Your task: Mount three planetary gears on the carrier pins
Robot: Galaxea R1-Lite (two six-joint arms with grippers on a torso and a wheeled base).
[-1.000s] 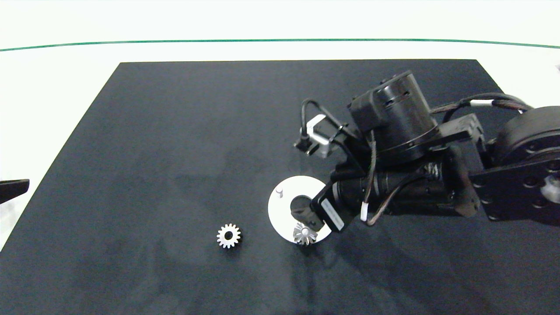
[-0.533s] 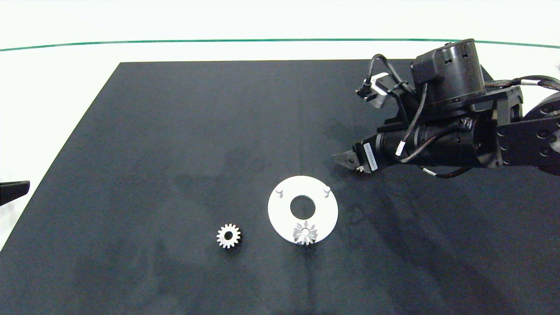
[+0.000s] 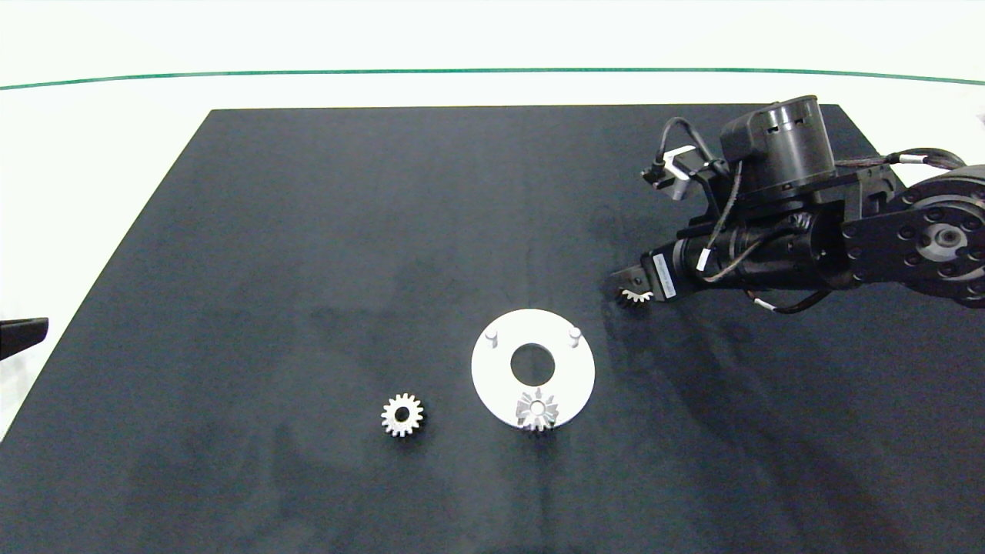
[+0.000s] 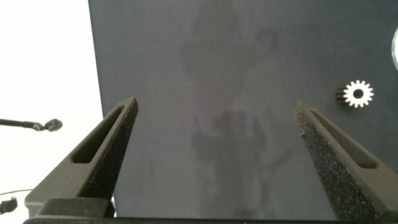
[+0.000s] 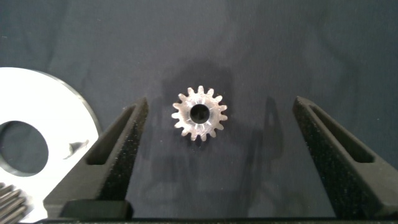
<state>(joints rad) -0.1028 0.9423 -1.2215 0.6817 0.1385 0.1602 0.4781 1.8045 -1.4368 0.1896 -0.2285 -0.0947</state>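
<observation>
Loose gear centred between the right tool's spread fingers.

The planetary gears looked like bright, shiny metal with crisp teeth, the round disc and its carrier pins like smooth matt white plastic, the mat on the desk dull dark and faintly smudged, and the fingers carried coarse, grainy black pads.
</observation>
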